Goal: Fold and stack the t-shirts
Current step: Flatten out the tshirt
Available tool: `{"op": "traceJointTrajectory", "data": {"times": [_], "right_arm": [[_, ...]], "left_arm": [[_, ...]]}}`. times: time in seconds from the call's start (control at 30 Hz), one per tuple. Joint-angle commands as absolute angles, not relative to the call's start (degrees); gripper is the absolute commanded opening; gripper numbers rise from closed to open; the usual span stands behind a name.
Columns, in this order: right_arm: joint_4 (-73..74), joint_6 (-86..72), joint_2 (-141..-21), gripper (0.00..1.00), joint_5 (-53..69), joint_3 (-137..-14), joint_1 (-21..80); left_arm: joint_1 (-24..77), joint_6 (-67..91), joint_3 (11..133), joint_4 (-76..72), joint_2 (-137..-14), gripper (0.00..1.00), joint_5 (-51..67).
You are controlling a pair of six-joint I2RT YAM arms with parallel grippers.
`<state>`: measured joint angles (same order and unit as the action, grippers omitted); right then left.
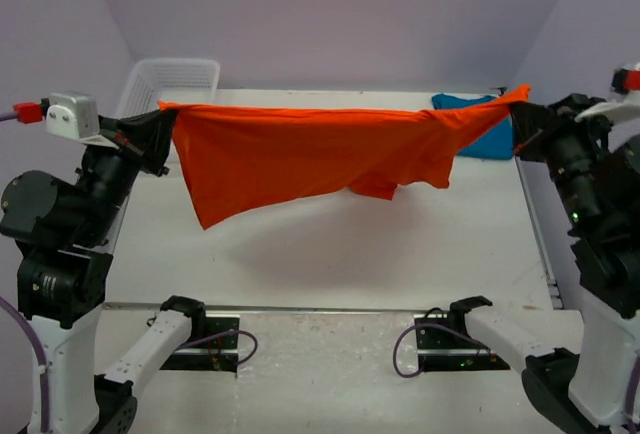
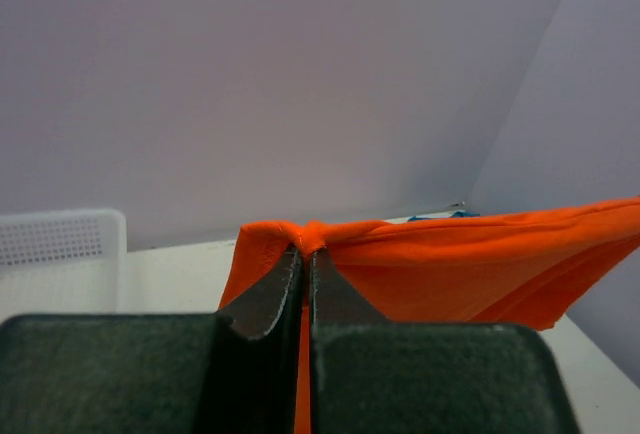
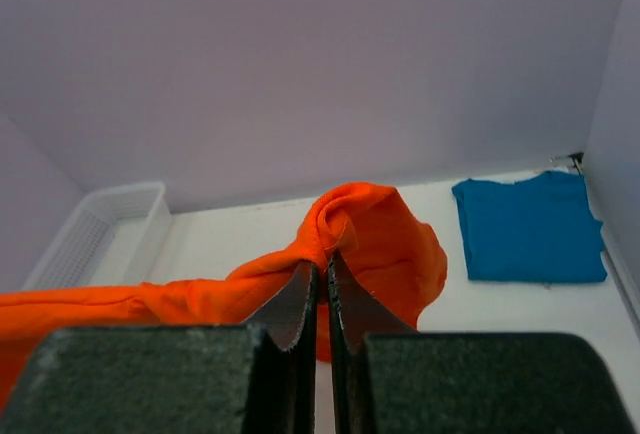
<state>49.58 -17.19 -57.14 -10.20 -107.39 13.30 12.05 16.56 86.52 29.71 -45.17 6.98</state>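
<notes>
Left jaws, right jaws: both pinched shut on opposite ends of the bright orange-red cloth t-shirt (image 1: 290,154), stretched between them, likely spreading it flat to fold.

no readable text, labels, or signs

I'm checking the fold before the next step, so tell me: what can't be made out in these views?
- Top view: the teal shirt is partly hidden behind the stretched orange shirt.
- Top view: the basket has its near end covered by the left arm.
- Wrist views: the left hand and right hand block the orange shirt's lower edge; which part they pinch is lost in bunched cloth.
</notes>
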Motion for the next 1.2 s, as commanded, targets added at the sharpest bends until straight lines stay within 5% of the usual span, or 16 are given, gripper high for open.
{"op": "traceJointTrajectory", "data": {"times": [0.0,0.33,0.8,1.17], "right_arm": [[50.8,-13.6,-54.6,0.0,-7.2,-110.6,14.1],[47.6,-11.4,-49.8,0.0,-0.4,-114.0,14.7],[49.2,-11.6,-56.2,0.0,10.4,-136.1,14.8],[41.6,-10.6,-63.2,0.0,8.4,-116.4,14.7]], "left_arm": [[12.7,12.7,89.4,30.6,-45.0,0.0,9.3],[15.1,11.8,97.0,30.1,-46.1,0.0,12.9],[16.8,11.8,103.7,27.6,-47.0,0.0,20.8],[16.8,8.3,81.3,20.9,-48.9,0.0,5.1]]}}
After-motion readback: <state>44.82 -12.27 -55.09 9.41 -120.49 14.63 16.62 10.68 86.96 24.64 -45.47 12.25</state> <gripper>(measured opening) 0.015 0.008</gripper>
